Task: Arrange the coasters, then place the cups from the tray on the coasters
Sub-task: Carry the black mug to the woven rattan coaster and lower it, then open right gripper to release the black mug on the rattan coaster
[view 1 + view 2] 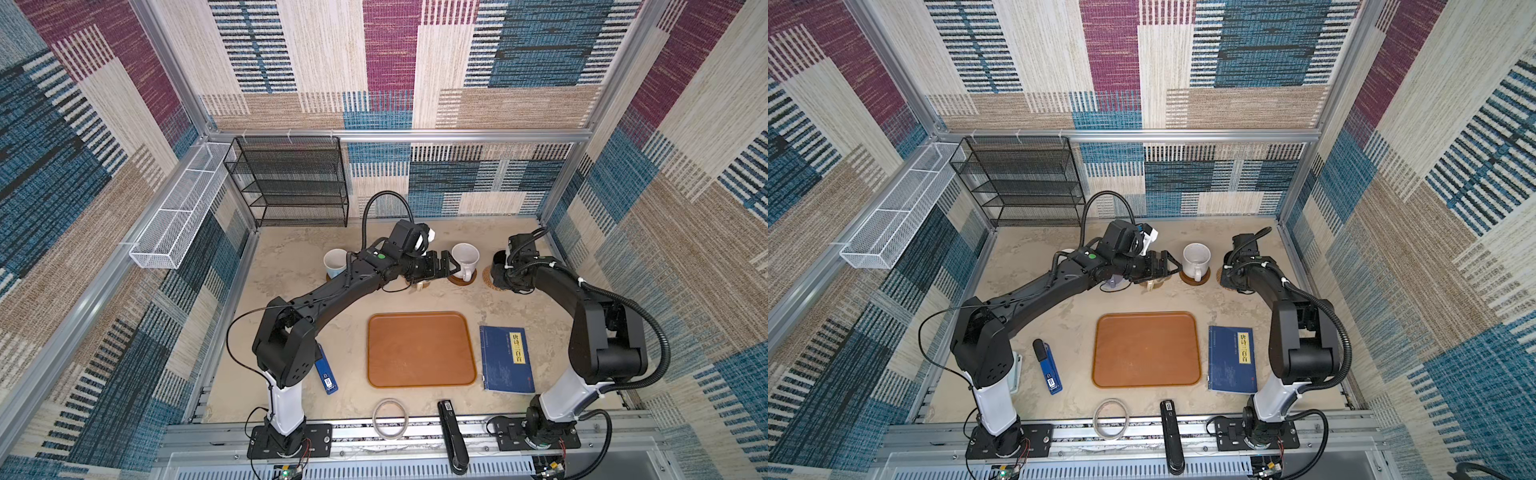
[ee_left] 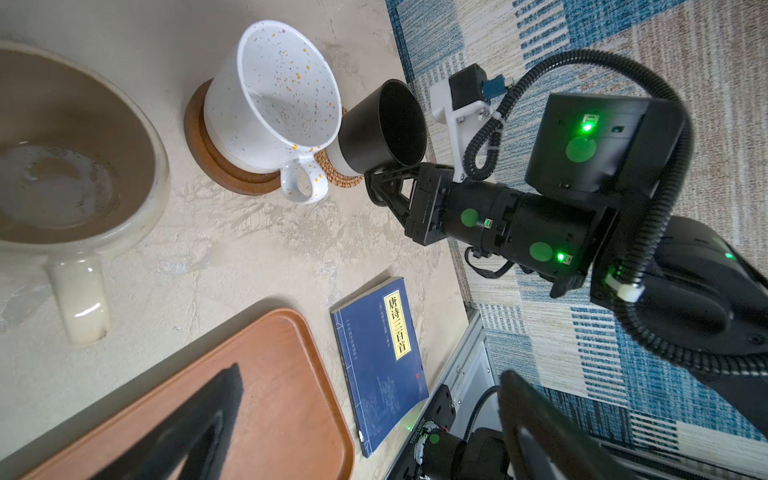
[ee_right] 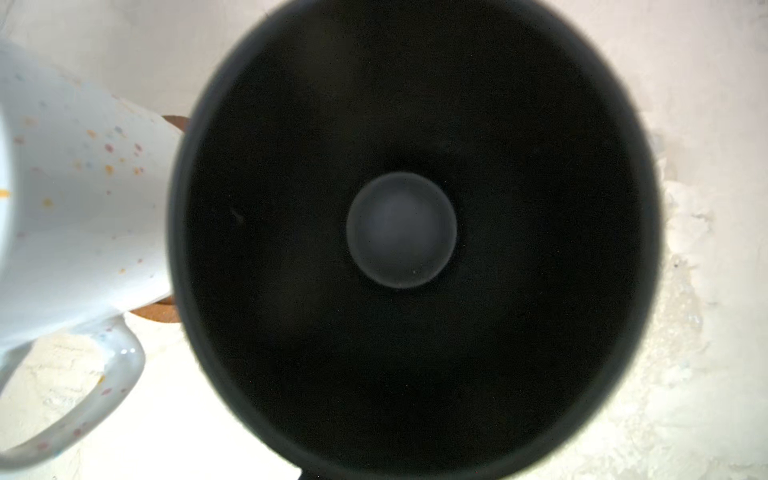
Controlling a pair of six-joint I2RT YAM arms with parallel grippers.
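Beige tabletop [image 1: 519, 307]: right gripper [image 2: 372, 183] pinches black cup [image 2: 374, 129] on rattan coaster [image 2: 332, 174]; left gripper [image 1: 449, 262] gapes.

In both top views the left arm [image 1: 332, 291] covers nearly all of the beige cup [image 1: 420, 286], and the right arm's wrist [image 1: 519, 266] hides most of the black cup [image 1: 497, 266]. In the right wrist view that cup fills the picture, blurred, its rim cut off by the picture's edges.

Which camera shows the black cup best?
The left wrist view: the black cup shows nearly whole, on its rattan coaster. The right wrist view sees only its inside; in both top views the right arm mostly hides it.
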